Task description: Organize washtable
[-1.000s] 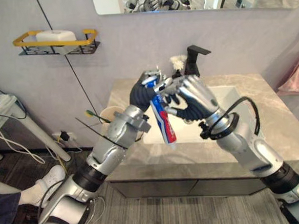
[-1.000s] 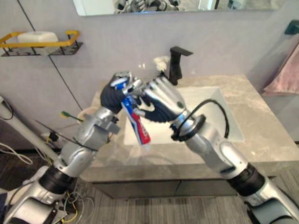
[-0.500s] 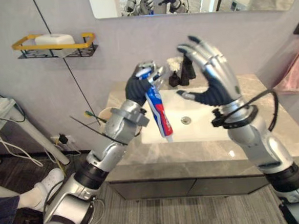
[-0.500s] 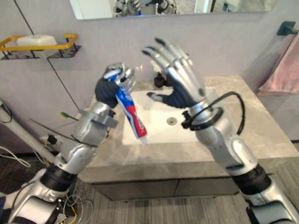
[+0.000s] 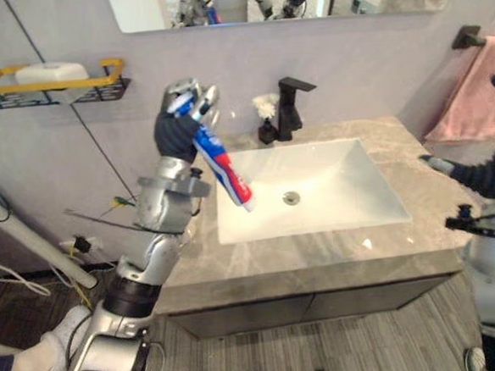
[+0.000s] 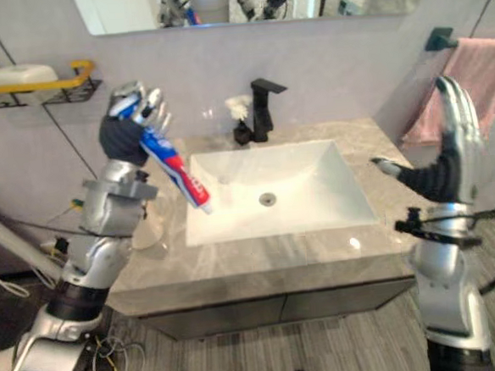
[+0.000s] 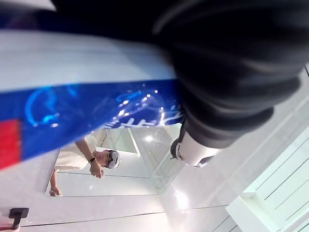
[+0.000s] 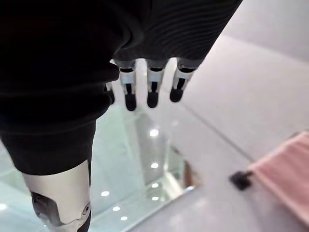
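A blue, white and red toothpaste tube hangs tilted over the left edge of the white sink, held up high. My left hand is shut on its upper end, above the counter's left side. In the left wrist view the tube runs across close to the camera. My right hand stands open at the far right, fingers pointing up, off the counter's right end and holding nothing. Its straight fingers show in the right wrist view.
A black tap and a small dark bottle stand behind the sink on the grey marble counter. A yellow wall rack with a white soap bar hangs at left. A pink towel hangs at right.
My right hand let go of the tube, opened, and swung away to the far right. My left hand keeps the tube and has lifted it to the left. The camera has shifted.
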Available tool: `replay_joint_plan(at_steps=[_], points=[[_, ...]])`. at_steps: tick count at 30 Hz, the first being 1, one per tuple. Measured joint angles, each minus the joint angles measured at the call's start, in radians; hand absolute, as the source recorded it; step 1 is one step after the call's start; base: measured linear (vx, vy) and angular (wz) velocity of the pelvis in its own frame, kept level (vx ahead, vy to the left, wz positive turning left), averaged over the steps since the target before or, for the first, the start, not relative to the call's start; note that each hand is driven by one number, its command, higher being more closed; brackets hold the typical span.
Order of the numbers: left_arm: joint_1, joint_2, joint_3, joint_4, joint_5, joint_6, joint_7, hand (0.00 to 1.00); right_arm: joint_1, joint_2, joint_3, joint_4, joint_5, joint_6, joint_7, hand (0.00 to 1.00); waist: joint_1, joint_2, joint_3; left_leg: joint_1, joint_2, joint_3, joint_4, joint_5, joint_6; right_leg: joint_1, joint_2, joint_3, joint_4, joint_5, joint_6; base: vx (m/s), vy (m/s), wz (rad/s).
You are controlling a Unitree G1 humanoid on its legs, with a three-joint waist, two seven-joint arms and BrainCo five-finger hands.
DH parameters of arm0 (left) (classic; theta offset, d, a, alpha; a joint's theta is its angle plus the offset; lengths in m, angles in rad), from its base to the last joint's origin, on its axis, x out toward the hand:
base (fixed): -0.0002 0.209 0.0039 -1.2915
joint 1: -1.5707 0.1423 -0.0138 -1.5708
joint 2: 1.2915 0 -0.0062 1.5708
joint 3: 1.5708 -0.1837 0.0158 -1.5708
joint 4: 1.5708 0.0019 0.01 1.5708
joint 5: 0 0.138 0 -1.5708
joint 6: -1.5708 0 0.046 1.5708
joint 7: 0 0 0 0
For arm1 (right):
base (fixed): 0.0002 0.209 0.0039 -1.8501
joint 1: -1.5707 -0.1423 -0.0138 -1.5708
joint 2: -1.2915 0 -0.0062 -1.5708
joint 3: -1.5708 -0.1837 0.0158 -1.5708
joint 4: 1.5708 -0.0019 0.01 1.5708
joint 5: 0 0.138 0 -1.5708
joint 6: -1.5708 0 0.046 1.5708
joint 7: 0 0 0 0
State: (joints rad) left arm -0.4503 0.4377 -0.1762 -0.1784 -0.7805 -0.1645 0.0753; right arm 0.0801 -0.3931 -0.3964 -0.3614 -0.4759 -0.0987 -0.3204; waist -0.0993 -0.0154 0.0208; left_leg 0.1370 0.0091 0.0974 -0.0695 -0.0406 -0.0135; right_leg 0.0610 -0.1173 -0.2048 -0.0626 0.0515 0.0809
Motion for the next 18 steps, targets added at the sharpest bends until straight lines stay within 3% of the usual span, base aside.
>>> replay_joint_plan(at_steps=[9, 18], points=[[0.085, -0.007, 0.070, -0.049, 0.048, -0.011, -0.002, 1.00, 0.225, 0.219, -0.073, 0.202, 0.164, 0.037, 0.094, 0.00, -0.012, 0.002, -0.001, -0.013, 0.010, 0.032, 0.009, -0.011, -0.009, -0.018, 0.013, 0.028, -0.017, 0.010, -0.003, -0.03, -0.026, -0.12], [0.083, -0.035, 0.074, -0.048, 0.049, -0.018, 0.003, 1.00, 0.312, 0.291, 0.018, 0.321, 0.319, 0.034, 0.230, 0.00, -0.024, 0.006, -0.001, -0.026, 0.009, 0.043, 0.017, -0.019, -0.004, -0.026, 0.013, 0.041, -0.030, 0.020, -0.002, -0.01, -0.006, -0.03]])
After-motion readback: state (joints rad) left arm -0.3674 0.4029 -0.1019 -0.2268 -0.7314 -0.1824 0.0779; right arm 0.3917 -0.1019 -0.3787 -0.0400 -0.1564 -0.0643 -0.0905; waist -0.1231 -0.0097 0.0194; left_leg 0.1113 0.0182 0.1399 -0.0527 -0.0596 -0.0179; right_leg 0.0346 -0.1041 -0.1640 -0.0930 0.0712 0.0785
